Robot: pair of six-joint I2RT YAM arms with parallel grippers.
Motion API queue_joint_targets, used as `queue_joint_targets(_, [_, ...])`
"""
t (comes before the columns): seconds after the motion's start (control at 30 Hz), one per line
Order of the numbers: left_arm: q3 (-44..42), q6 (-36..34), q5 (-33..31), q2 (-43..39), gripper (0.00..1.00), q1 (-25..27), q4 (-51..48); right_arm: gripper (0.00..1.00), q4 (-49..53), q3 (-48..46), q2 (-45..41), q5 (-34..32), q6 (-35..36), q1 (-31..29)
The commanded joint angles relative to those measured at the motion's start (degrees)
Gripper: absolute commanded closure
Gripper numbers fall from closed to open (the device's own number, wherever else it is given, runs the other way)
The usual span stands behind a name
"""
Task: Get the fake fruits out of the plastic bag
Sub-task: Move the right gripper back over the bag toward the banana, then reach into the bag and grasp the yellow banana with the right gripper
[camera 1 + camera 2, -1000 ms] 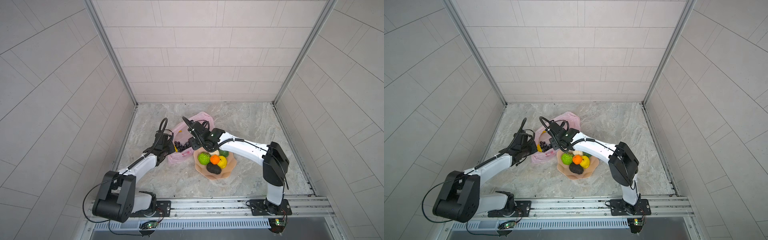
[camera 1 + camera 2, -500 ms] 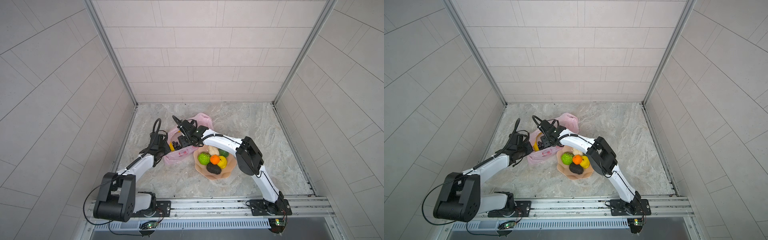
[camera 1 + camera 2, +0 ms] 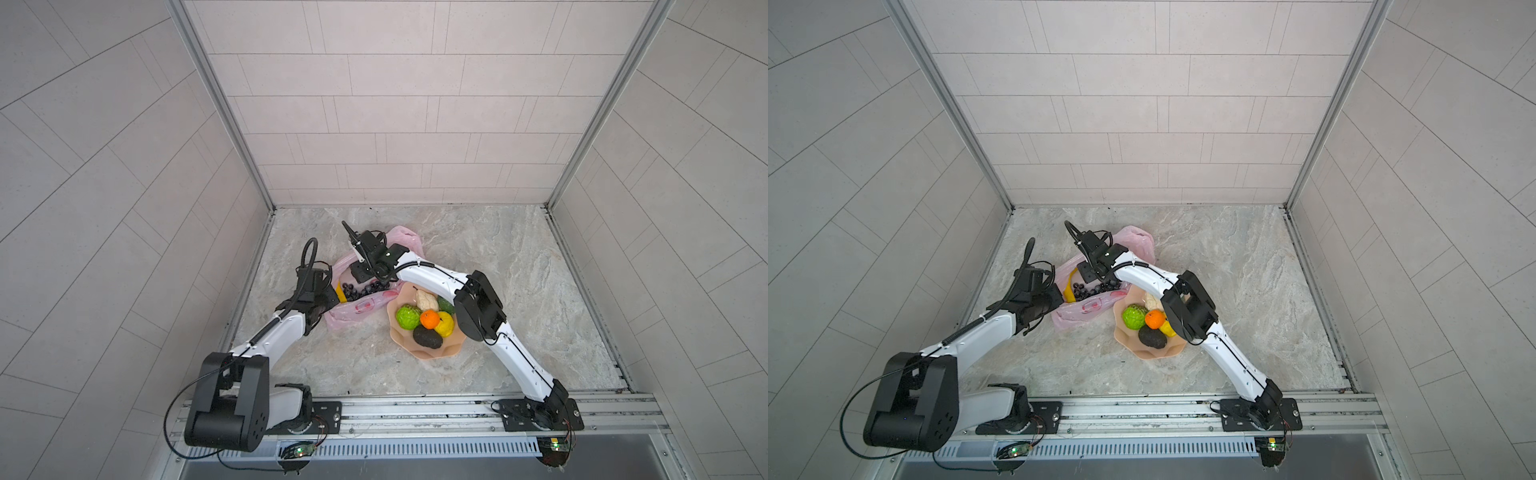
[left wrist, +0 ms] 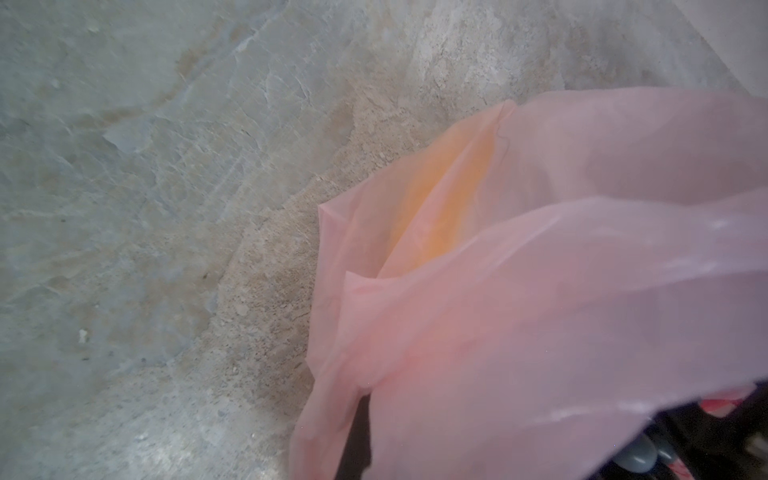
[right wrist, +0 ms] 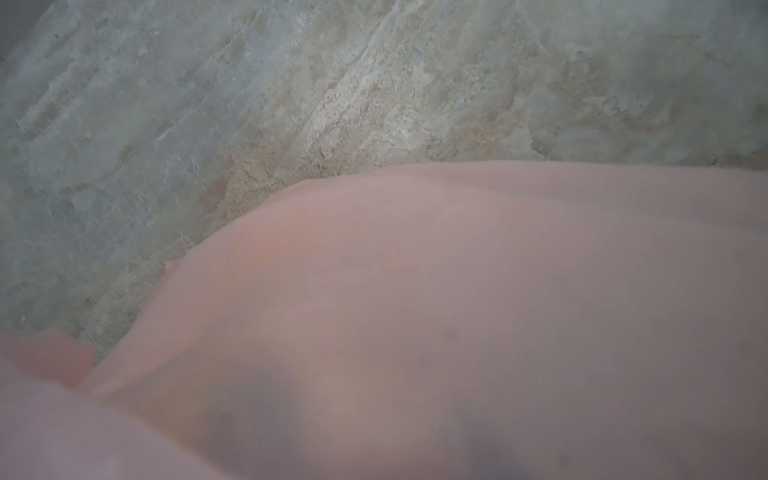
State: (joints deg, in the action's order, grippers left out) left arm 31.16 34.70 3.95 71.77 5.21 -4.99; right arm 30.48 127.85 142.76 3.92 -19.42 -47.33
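- The plastic bag lies on the tabletop, left of centre in both top views. Its mouth is open upward and its side touches the peach bowl.
- The left hand is at the bag's near left rim. Its jaws are together, clamped on the pink film. In the left wrist view that film is drawn up close across the frame.
- The right hand hangs over the open mouth of the bag, just above the contents. I cannot tell whether its jaws are apart or together. The right wrist view shows only blurred pink film over the stone surface.
- Two fruits are inside the bag. The dark grape bunch lies between the two hands, directly beneath the right one. The yellow banana lies just beside the left hand.
- Six fruits are in the bowl, apart from both hands: the bumpy green fruit, orange, yellow lemon-like fruit, dark avocado, cream pear and a dark green fruit.
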Motion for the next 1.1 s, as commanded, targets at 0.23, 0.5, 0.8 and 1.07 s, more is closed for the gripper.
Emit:
queue_joint_targets(0.23, [-4.6, 2.3, -1.1, -10.3, 0.98, -0.4, 1.2, 0.34, 0.1, 5.0, 3.0, 1.3, -9.1, -5.2])
queue_joint_targets(0.5, [-5.0, 4.0, 0.0, -8.8, 0.99, -0.4, 2.1, 0.30, 1.9, 12.8, 9.2, 2.1, -8.7, -6.8])
queue_joint_targets(0.8, [-5.8, 5.1, 0.9, -9.0, 1.00, -0.5, 3.4, 0.34, 2.6, 18.5, 14.9, -1.7, -7.1, -7.9])
queue_joint_targets(1.07, [-5.6, 4.8, -0.5, -7.8, 1.00, -0.6, 3.0, 0.49, 5.4, 20.0, 14.7, -7.1, -6.4, -8.1])
